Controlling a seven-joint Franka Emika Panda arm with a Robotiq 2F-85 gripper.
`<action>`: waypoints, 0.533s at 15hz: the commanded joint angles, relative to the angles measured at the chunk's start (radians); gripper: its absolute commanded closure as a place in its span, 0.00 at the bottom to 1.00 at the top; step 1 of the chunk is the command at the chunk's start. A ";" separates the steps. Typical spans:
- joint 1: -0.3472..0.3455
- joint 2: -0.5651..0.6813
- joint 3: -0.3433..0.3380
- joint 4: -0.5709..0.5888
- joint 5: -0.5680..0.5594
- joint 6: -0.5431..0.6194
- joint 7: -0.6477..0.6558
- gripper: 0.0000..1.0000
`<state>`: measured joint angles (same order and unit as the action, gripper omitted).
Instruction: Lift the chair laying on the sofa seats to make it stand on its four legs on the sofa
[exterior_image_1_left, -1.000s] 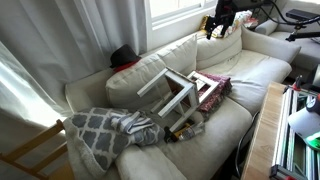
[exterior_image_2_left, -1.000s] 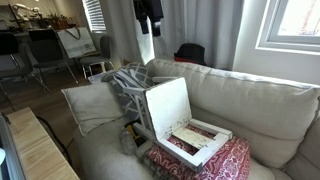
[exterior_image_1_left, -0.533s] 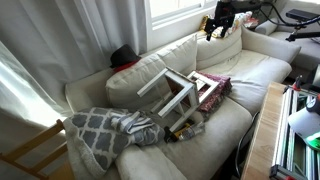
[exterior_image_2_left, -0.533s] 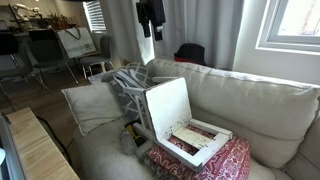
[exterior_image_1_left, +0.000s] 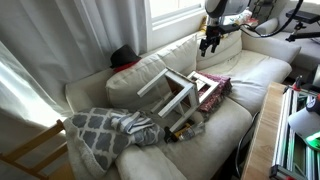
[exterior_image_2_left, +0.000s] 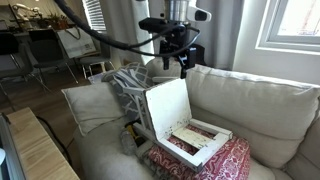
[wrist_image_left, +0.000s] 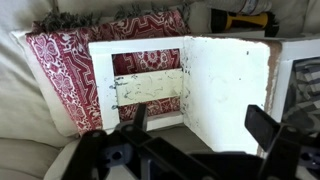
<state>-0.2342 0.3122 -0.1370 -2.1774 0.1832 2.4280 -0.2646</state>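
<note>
white wooden chair (wrist_image_left: 225, 85) tipped over under a hovering gripper (wrist_image_left: 200, 120)
fingers (wrist_image_left: 262, 125) spread wide, pinching nothing, directly above the chair's seat panel and clear of it. the chair lies on the sofa (exterior_image_2_left: 255, 100) seat cushions, backrest flat on a red patterned cushion (wrist_image_left: 60, 70), legs pointing sideways away from that cushion; its long axis runs backrest to legs, in line with the finger gap.

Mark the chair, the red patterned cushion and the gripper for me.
chair (exterior_image_2_left: 168, 108): exterior view, on its flat white seat.
red patterned cushion (exterior_image_2_left: 235, 162): exterior view, on bare fabric beside the chair's backrest.
gripper (exterior_image_2_left: 173, 66): exterior view, midway between the open jaws.
</note>
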 joint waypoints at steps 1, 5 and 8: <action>-0.078 0.172 0.041 0.157 0.065 -0.003 -0.132 0.00; -0.076 0.160 0.038 0.140 0.029 0.004 -0.099 0.00; -0.077 0.166 0.043 0.151 0.030 0.004 -0.100 0.00</action>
<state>-0.2963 0.4791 -0.1090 -2.0266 0.2250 2.4320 -0.3732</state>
